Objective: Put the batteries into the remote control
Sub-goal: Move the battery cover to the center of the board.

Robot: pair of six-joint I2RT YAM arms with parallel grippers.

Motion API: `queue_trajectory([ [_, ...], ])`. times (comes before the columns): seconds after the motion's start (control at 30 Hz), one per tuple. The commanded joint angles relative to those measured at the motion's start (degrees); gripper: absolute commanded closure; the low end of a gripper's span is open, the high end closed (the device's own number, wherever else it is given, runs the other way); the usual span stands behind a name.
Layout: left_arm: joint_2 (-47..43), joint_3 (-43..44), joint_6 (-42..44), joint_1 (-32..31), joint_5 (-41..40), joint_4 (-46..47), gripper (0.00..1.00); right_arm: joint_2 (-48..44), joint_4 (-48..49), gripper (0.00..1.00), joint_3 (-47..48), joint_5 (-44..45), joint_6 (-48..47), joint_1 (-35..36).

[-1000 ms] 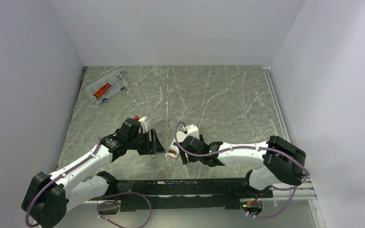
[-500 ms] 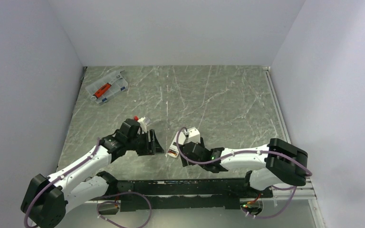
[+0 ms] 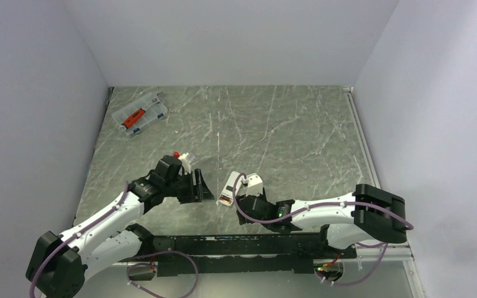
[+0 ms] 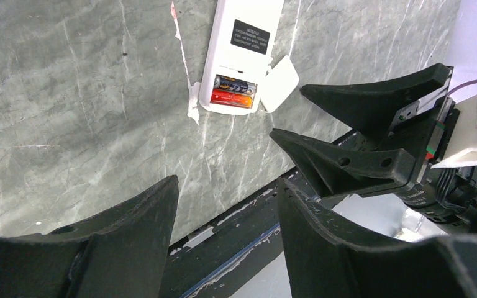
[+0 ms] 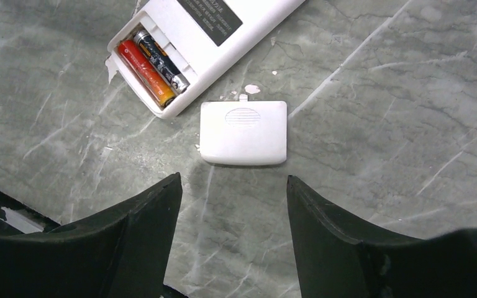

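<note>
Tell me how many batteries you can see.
2. The reddish-orange battery and the dark battery lie side by side in the open compartment of the remote control. Others may be hidden.

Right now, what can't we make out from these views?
- Remote control face: both wrist views; it lies back up, with the face against the table.
- Remote's far end: both wrist views; cut off by the top edge.
- Label print on its back: both wrist views; too small to read.
- Batteries and loose cover: top view; too small to pick out.
- Clear case contents: top view; too small, apart from one red item.
</note>
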Motion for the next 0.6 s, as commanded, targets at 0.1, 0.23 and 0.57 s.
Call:
queue_trajectory([
  [0.1,-1.53,1.14,-0.50,0.03,-0.81,-0.49,0.35,5.40,-7.83,0.30,1.28,1.07,4.90,1.71],
  [0.23,-2.13,1.15,-0.42,-0.04,-0.92,-1.30,0.35,6.13,-7.49,0.29,1.01,3.25,4.50,1.72],
  [0.57,-1.83,0.69,-0.51,-0.06,-1.10,-0.89,0.35,6.46,-3.56,0.29,-0.70,4.92,1.05,1.66],
])
